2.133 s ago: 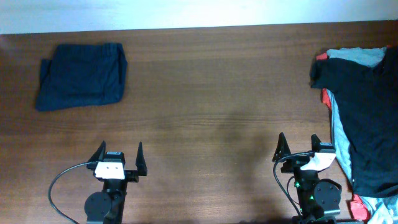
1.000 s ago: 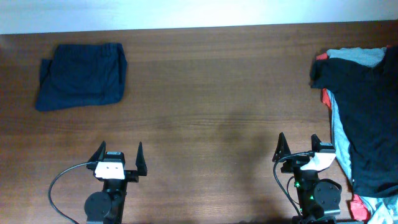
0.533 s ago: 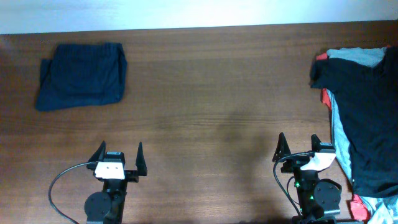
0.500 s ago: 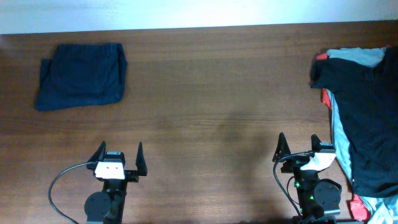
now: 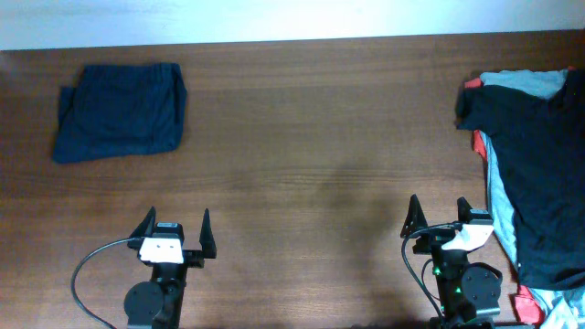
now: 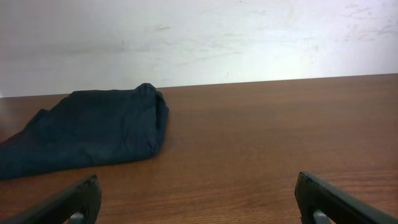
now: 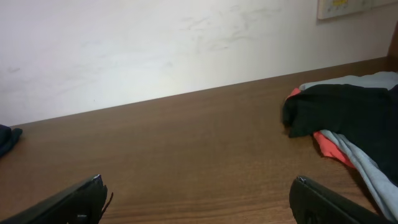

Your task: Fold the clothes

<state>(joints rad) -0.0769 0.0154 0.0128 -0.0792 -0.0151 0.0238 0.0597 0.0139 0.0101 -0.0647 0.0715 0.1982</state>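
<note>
Though heaped at the right edge of the table (image 5: 302, 137), looks soft, light and floppy: black shirt (image 5: 539, 183) atop the pile of clothes (image 5: 535, 84). Best pinched at shoulders or hem. Far left, already folded: navy piece (image 5: 119, 110). Gaping wide and empty: left gripper (image 5: 175, 219), right gripper (image 5: 438, 208).

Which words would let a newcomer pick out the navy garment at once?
Start at the brown wooden table and go to its far left corner, beyond the left gripper. The navy garment lies there alone as a compact bundle. The other clothes are a loose black, grey and red heap at the right edge.
</note>
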